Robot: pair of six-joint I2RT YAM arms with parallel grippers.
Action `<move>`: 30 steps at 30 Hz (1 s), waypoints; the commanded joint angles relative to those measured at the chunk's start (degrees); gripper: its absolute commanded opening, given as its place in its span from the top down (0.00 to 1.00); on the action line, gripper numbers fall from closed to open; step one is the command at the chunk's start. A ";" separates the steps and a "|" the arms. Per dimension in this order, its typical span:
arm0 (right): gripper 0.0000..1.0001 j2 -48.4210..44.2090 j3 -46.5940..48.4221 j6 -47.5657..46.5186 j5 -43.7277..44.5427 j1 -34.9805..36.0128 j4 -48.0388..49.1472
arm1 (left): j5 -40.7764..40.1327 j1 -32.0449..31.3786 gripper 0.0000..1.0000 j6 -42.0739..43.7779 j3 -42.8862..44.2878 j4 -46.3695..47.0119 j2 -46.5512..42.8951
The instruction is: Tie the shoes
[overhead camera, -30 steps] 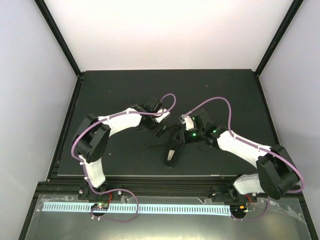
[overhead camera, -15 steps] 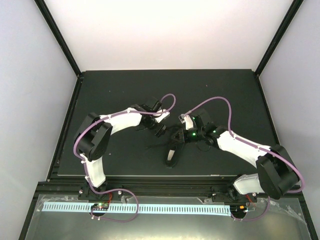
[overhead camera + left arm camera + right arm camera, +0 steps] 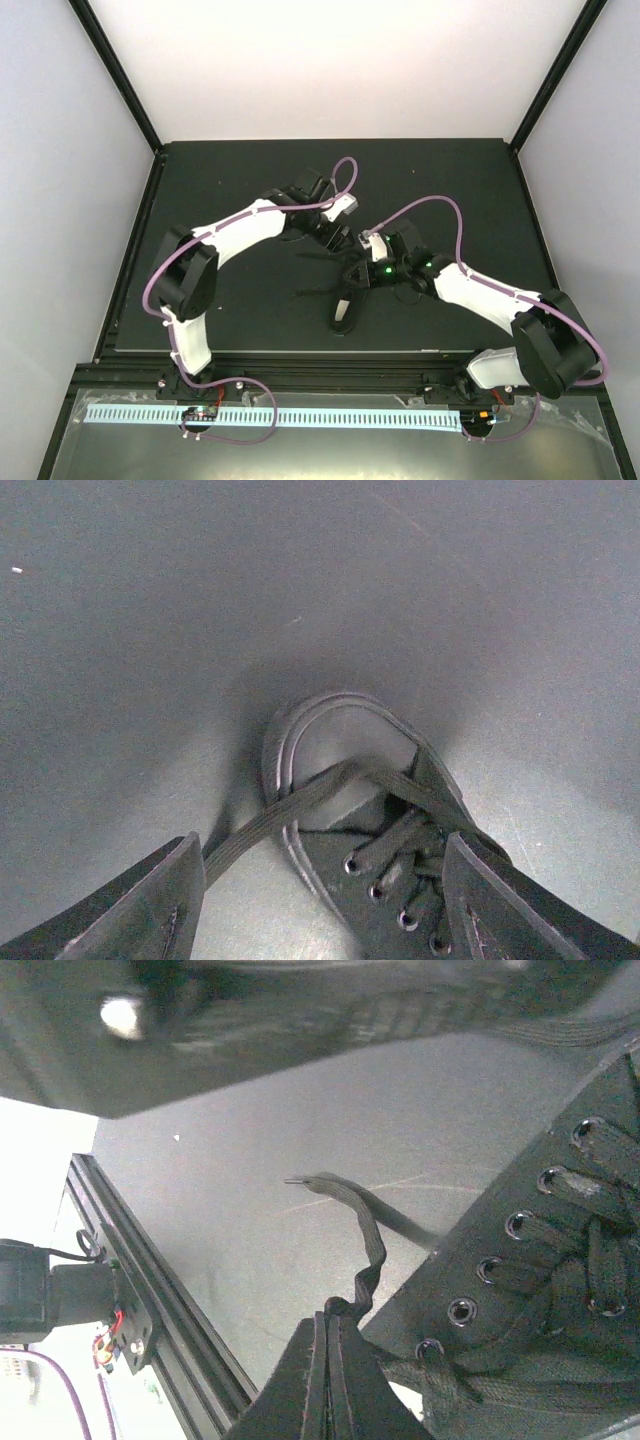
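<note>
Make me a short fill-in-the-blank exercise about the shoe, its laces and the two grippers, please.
1. The right gripper is ____ on a lace.
2. The left gripper hangs over the toe of the shoe with its jaws ____.
3. The number of shoes on the table is ____.
Missing words: shut; open; one.

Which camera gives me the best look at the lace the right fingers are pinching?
Right wrist: the lace rises from the shut right fingers to its free tip, sharp and close. Top external shows only faint strands beside the shoe; left wrist shows a strand across the toe.
</note>
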 commanded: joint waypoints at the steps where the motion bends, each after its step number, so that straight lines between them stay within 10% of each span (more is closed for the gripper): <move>1: 0.99 -1.01 -0.84 0.05 -0.50 0.39 0.72 | 4.43 -1.28 0.32 -1.47 3.14 -2.61 6.12; 30: 0.98 -2.21 -1.47 -0.04 -0.49 0.33 0.48 | 1.43 -1.72 0.63 -5.90 3.12 1.12 10.82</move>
